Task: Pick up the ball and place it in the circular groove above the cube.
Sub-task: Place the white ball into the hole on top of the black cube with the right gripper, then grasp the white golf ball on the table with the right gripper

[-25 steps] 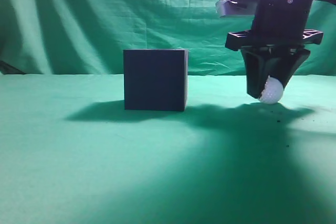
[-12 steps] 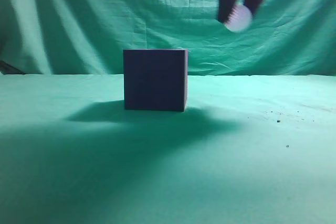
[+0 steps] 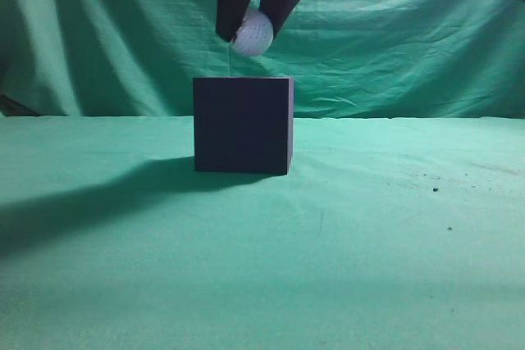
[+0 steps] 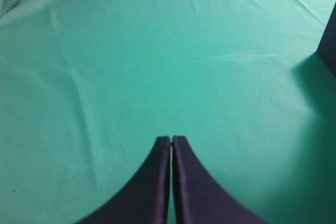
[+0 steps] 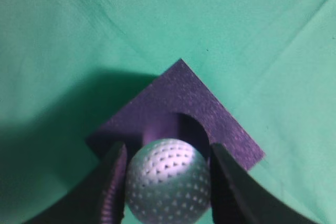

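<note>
The dark navy cube stands on the green cloth a little left of centre in the exterior view. My right gripper is shut on the white dimpled ball and holds it just above the cube's top, clear of it. In the right wrist view the ball sits between the two fingers, over the cube's top and its round groove. My left gripper is shut and empty over bare cloth; the cube's edge shows at the far right of that view.
Green cloth covers the table and hangs as a backdrop. A few dark specks lie on the cloth at the right.
My right gripper has lifted the ball from near the cloth at the right, then carried it left and down to just over the cube. The cube has not moved.
</note>
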You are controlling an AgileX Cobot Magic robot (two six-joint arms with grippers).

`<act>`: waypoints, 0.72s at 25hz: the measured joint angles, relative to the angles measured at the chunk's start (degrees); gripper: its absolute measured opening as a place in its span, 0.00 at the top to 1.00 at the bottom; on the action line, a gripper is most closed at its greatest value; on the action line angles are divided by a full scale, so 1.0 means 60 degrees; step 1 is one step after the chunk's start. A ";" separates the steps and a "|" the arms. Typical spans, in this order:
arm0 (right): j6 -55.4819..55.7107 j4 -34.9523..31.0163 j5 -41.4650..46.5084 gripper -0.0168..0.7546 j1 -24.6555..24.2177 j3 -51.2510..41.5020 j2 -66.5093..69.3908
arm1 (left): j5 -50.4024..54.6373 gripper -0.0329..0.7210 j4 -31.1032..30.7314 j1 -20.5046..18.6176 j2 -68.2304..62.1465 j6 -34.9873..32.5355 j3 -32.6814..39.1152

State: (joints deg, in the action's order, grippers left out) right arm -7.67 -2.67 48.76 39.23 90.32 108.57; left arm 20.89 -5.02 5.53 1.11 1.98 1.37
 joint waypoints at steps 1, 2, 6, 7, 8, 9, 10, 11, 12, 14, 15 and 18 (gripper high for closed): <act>0.0000 -0.0020 -0.0143 0.58 0.0000 0.0000 0.0076 | 0.0000 0.96 0.0000 0.0000 0.0000 0.0000 0.0000; 0.0000 -0.0020 -0.0223 0.58 0.0000 0.0000 0.0144 | 0.0000 0.96 0.0000 0.0000 0.0000 0.0000 0.0000; 0.0000 0.0012 -0.0459 0.58 0.0000 0.0000 0.0347 | 0.0000 0.96 0.0000 0.0000 0.0000 0.0000 0.0000; 0.0000 0.0012 -0.0480 0.58 0.0000 0.0000 0.0385 | 0.0000 0.96 0.0000 0.0000 0.0000 0.0000 0.0000; 0.0000 0.0012 -0.0480 0.58 0.0000 0.0000 0.0457 | 0.0000 0.96 0.0000 0.0000 0.0000 0.0000 0.0000; 0.0000 0.0012 -0.0480 0.58 0.0000 0.0000 0.0502 | 0.0000 0.96 0.0000 0.0000 0.0000 0.0000 0.0000; 0.0000 0.0012 -0.0480 0.58 0.0000 0.0000 0.0568 | 0.0000 0.96 0.0000 0.0000 0.0000 0.0000 0.0000; 0.0000 0.0012 -0.0480 0.58 0.0000 0.0000 0.0630 | 0.0000 0.96 0.0000 0.0000 0.0000 0.0000 0.0000; 0.0000 0.0012 -0.0480 0.52 0.0000 0.0000 0.0658 | 0.0000 0.96 0.0000 0.0000 0.0000 0.0000 0.0000; 0.0000 0.0012 -0.0480 0.41 0.0000 0.0000 0.0658 | 0.0000 0.96 0.0000 0.0000 0.0000 0.0000 0.0000; 0.0000 0.0012 -0.0480 0.33 0.0000 0.0000 0.0640 | 0.0000 0.96 0.0000 0.0000 0.0000 0.0000 0.0000; -0.0020 0.0167 -0.0051 0.25 0.0000 0.0219 0.0575 | 0.0000 0.96 0.0000 0.0000 0.0000 0.0000 0.0000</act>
State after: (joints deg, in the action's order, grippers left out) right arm -7.79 -1.67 48.46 39.23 91.63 112.02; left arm 20.89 -5.02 5.53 1.11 1.98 1.37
